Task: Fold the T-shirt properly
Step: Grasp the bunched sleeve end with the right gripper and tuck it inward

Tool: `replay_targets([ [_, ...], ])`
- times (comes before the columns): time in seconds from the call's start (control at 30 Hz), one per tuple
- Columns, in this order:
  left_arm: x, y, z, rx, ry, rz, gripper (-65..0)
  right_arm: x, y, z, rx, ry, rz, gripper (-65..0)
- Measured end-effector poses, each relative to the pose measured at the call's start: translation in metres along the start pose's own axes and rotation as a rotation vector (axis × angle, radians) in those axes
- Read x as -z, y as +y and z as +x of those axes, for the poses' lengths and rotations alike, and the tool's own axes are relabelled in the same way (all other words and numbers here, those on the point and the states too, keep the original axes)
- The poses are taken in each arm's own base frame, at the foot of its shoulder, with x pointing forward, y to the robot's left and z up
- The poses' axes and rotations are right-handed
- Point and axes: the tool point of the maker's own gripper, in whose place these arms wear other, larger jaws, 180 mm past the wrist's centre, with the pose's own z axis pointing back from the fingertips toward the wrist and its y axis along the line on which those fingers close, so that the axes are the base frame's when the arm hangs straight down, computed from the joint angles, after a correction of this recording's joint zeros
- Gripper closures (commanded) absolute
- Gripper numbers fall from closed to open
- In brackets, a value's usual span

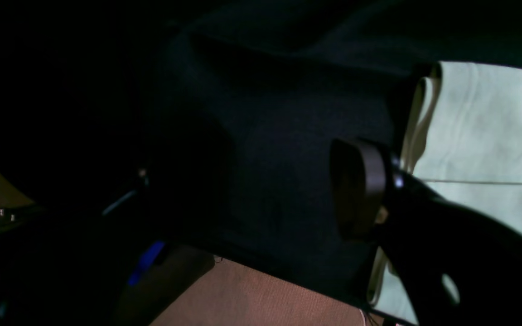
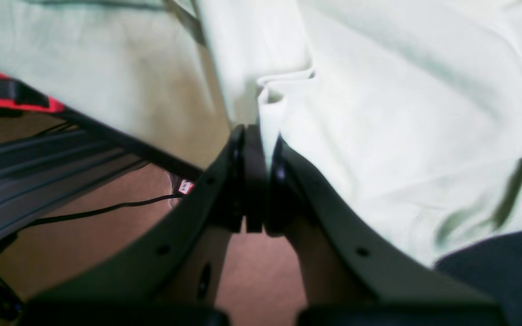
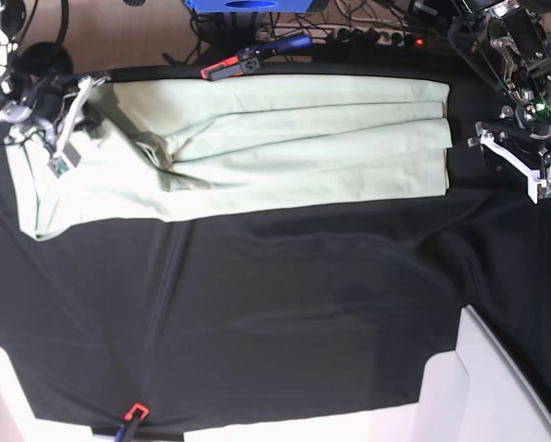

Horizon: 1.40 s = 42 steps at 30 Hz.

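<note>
The pale mint-green T-shirt [image 3: 285, 147] lies flat and partly folded across the far half of the black table cloth [image 3: 285, 313]. My right gripper [image 2: 263, 149] is shut on a bunched fold of the shirt [image 2: 401, 113] at its left end in the base view [image 3: 65, 138]. My left gripper [image 1: 249, 181] is open and empty over the black cloth, just off the shirt's folded edge [image 1: 483, 136]. One finger [image 1: 360, 190] shows clearly; the other is lost in the dark. In the base view this gripper [image 3: 520, 166] hangs just right of the shirt's right end.
A red-and-black clamp [image 3: 229, 66] holds the cloth at the far edge and another [image 3: 133, 414] at the near edge. White boards [image 3: 497, 396] stand at the near corners. Cables and a power strip [image 3: 377, 35] lie behind the table.
</note>
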Motion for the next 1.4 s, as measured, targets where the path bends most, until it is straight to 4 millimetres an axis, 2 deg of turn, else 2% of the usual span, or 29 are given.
replay_targets([
  [0.2, 0.004, -0.002, -0.008, -0.006, 0.024, -0.008, -46.5, -0.007, -0.007, 0.001, 0.029, -0.025, -0.031, 0.0],
  [0.47, 0.004, -0.002, -0.007, -0.007, 0.022, -0.008, -46.5, -0.004, -0.002, -0.004, 0.048, -0.015, -0.018, -1.3],
  [0.53, 0.004, -0.002, -0.007, -0.007, 0.022, -0.008, -46.5, 0.001, 0.002, -0.010, 0.072, -0.003, -0.005, -7.8],
  [0.6, 0.004, -0.001, -0.007, -0.006, 0.022, -0.007, -46.5, 0.004, 0.004, -0.017, 0.096, 0.014, 0.002, -19.7],
  [0.67, 0.004, -0.002, -0.007, -0.007, 0.022, -0.008, -46.5, 0.002, -0.003, -0.025, 0.154, 0.029, -0.018, -29.9],
  [0.7, 0.004, -0.002, -0.007, -0.007, 0.022, -0.009, -46.5, -0.001, -0.010, -0.030, 0.191, 0.040, -0.041, -32.4],
  [0.77, 0.004, -0.002, -0.007, -0.007, 0.022, -0.008, -46.5, -0.012, -0.022, -0.038, 0.245, 0.047, -0.090, -31.8],
  [0.83, 0.004, -0.001, -0.007, -0.007, 0.022, -0.007, -46.5, -0.029, -0.035, -0.033, 0.263, 0.013, -0.153, -30.9],
  [0.9, 0.004, -0.002, -0.007, -0.008, 0.022, -0.008, -46.5, -0.049, -0.044, -0.014, 0.222, -0.056, -0.206, -30.6],
  [1.0, 0.004, -0.002, -0.005, -0.008, 0.017, -0.007, -46.5, -0.058, -0.046, 0.007, 0.179, -0.114, -0.223, -31.0],
  [1.1, 0.005, -0.003, 0.002, -0.014, 0.001, -0.009, -46.5, -0.046, -0.032, 0.021, 0.119, -0.101, -0.179, -31.2],
  [1.2, 0.005, -0.005, 0.003, -0.016, -0.002, -0.013, -46.5, -0.030, 0.000, 0.045, 0.026, -0.124, -0.082, -31.2],
  [1.33, 0.005, -0.005, 0.002, -0.016, 0.002, -0.012, -46.5, -0.015, 0.036, 0.057, -0.042, -0.127, 0.014, -31.6],
  [1.4, 0.005, -0.005, 0.002, -0.017, 0.001, -0.012, -46.5, -0.011, 0.047, 0.066, -0.083, -0.140, 0.042, -35.7],
])
